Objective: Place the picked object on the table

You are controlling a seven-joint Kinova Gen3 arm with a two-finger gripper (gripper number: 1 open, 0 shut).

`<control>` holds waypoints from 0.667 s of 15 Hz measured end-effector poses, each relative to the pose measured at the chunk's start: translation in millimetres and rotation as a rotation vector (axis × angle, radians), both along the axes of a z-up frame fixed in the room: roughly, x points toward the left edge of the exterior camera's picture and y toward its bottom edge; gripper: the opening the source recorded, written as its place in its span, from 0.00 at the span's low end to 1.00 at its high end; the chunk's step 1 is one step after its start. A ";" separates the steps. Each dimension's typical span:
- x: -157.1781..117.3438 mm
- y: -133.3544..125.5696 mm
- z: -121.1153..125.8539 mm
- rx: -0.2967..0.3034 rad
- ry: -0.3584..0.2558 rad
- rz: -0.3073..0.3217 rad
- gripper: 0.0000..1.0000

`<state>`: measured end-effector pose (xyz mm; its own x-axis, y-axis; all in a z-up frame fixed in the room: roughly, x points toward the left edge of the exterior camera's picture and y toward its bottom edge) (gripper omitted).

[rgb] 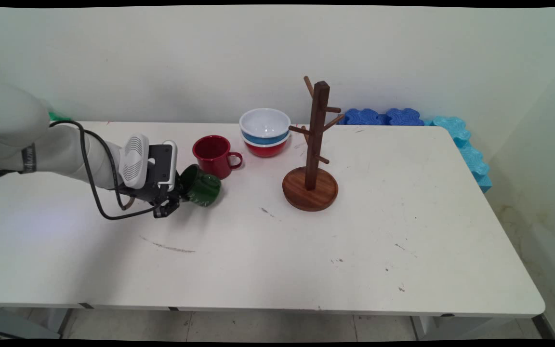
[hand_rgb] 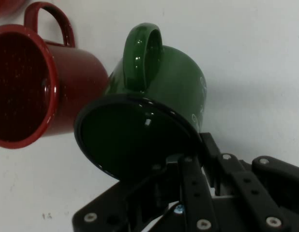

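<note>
- White table (rgb: 306, 250) against a pale wall; surface scuffed, with a dark streak near the front left.
- Arm enters from the left, a black cable looping beneath it, wrist low over the table's left half.
- Gripper (rgb: 174, 202) sits at the mouth of a green mug (rgb: 203, 185), which is tipped over toward the arm, its open rim facing the hand.
- Hand view: green mug (hand_rgb: 154, 106) fills the centre, dark rim toward the camera, handle on the upper side. One finger (hand_rgb: 193, 174) reaches in over the rim's lower edge and the other lies outside the wall, so the fingers are clamped narrow on the mug's rim.
- Red mug (rgb: 214, 155) stands upright just behind the green one, handle pointing right; in the hand view the two bodies look touching or very nearly so, cannot tell which.
- Stacked bowls (rgb: 265, 131) behind and right of the red mug: white-and-blue bowl nested in a red one.
- Wooden mug tree (rgb: 312, 159) right of the bowls, upright on a round base, pegs bare.
- Blue foam pieces (rgb: 383, 117) lie along the far right edge by the wall.
</note>
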<state>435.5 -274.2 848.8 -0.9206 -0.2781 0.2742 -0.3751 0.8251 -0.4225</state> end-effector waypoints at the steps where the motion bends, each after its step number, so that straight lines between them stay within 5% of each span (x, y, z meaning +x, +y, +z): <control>1: -0.4 0.1 -0.9 0.000 -0.001 0.000 0.00; 4: -1.5 0.4 -2.3 -0.001 -0.002 -0.002 0.00; 5: -2.0 0.5 -2.9 -0.001 -0.002 -0.002 1.00; 10: -4.0 0.5 -4.5 -0.002 0.001 -0.006 1.00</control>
